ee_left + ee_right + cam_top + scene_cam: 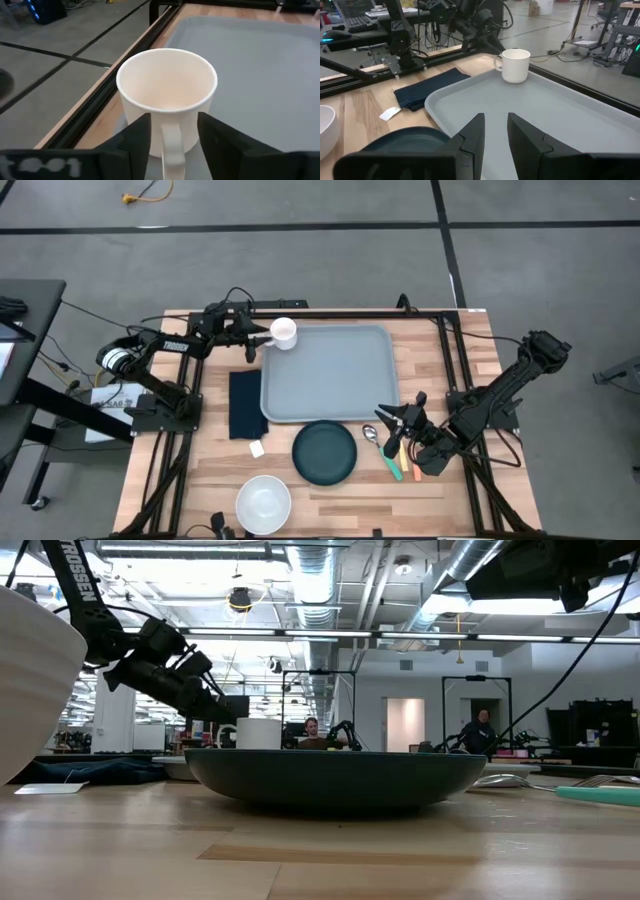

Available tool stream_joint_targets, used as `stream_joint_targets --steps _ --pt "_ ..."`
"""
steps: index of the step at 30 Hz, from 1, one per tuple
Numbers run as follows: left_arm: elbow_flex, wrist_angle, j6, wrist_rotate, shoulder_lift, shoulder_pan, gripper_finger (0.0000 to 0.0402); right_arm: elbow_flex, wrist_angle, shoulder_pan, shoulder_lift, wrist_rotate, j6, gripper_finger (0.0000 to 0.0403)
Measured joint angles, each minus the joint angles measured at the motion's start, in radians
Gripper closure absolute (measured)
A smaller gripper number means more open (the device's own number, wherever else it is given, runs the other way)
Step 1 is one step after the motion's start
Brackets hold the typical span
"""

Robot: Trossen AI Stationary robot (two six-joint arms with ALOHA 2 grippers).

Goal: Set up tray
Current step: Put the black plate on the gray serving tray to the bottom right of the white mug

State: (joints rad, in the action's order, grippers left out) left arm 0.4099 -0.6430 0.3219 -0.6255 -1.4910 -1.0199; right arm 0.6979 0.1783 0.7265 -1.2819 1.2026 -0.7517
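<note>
Straddling mug handle, left gripper (172, 132) parted | glossy mug (284, 333) (cylindrical) | smooth tray (330, 380)

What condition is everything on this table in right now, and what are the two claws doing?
Tray: flat on the table, holding only the mug.
White mug: upright, empty, in the tray's corner.
Left gripper: open, fingers either side of the mug's handle.
Right gripper: open, empty, near the cutlery.
Teal plate: empty.
White bowl: upright, empty.
Navy napkin: folded beside the tray.
</note>
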Motion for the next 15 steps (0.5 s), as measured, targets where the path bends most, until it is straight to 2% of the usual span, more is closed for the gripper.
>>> stream_joint_targets --steps 9,15 --pt "0.000 0.013 -0.021 -0.030 0.048 -0.001 0.0230 0.000 0.000 0.000 0.000 0.000 0.000 0.0326" --pt "0.000 0.154 -0.046 0.005 0.197 -0.001 0.0230 0.000 0.000 0.000 0.000 -0.001 0.000 0.0326"
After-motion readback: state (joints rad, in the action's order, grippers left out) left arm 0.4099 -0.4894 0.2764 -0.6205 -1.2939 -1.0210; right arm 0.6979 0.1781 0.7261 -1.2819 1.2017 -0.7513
